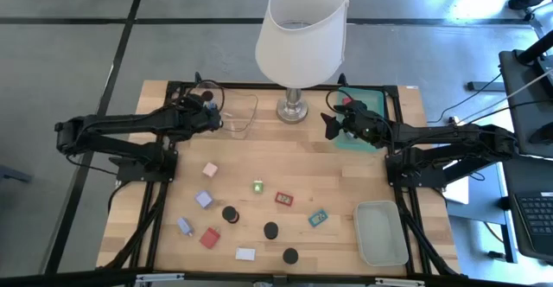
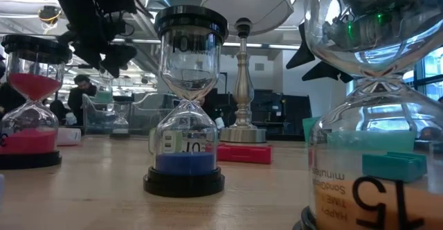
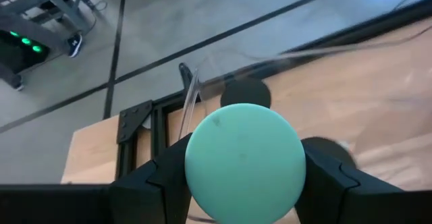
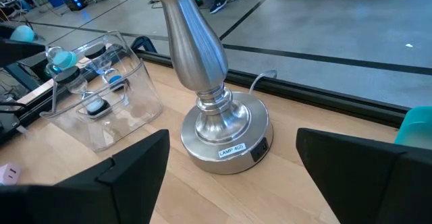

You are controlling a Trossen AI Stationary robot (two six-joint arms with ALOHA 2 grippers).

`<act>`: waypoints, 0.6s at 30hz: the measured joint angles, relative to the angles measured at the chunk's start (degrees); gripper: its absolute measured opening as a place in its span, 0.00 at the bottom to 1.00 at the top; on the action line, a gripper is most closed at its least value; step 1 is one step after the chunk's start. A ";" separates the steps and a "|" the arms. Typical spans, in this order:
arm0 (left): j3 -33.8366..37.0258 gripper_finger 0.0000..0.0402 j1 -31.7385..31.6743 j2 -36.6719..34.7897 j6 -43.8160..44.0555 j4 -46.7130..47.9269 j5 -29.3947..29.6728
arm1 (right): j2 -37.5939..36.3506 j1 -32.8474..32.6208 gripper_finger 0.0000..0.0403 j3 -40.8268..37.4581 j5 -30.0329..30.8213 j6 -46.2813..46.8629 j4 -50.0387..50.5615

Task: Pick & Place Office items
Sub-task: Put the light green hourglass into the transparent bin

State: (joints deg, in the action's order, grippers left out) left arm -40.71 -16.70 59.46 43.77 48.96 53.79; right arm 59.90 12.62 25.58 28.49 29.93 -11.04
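Observation:
My left gripper hangs at the far left of the table, beside the clear tray, shut on a small teal-capped piece. The tray holds black-capped sand timers. My right gripper stands open over the left end of the green tray, pointing at the lamp base and touching nothing. Loose office items lie on the near half of the table: a pink block, a lavender block, black caps, a red tag and a teal tag. My left gripper pinches the teal-capped piece between its two fingers, which stand on opposite sides of its round teal cap. The cap's flat face looks back at the wrist camera and hides what lies below it. The piece is lifted clear of the table.
A lamp with a big white shade and a metal base stands at the far middle, between the two grippers. A pale tray sits near the front right. Sand timers stand close to the low camera.

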 joint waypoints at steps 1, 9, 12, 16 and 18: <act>0.34 0.48 -0.39 0.41 -0.05 -0.14 0.00 | 0.00 0.00 0.81 0.00 0.00 0.00 0.00; 6.93 0.48 -3.52 -0.07 -2.18 -10.37 -3.41 | 0.00 0.02 0.81 0.00 0.00 0.00 0.01; 7.65 0.48 -5.25 -0.71 -4.93 -13.82 -5.67 | 0.00 0.01 0.81 0.00 0.00 -0.01 0.00; 8.57 0.48 -7.89 -1.37 -6.56 -14.75 -7.70 | 0.00 0.00 0.81 0.00 0.00 0.00 0.01; 9.79 0.48 -9.18 -1.81 -6.27 -15.12 -8.28 | 0.00 0.01 0.81 0.00 0.00 -0.01 0.00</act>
State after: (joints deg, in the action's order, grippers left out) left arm -30.91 -25.89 57.65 37.50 33.83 45.50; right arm 59.90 12.63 25.58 28.49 29.92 -11.04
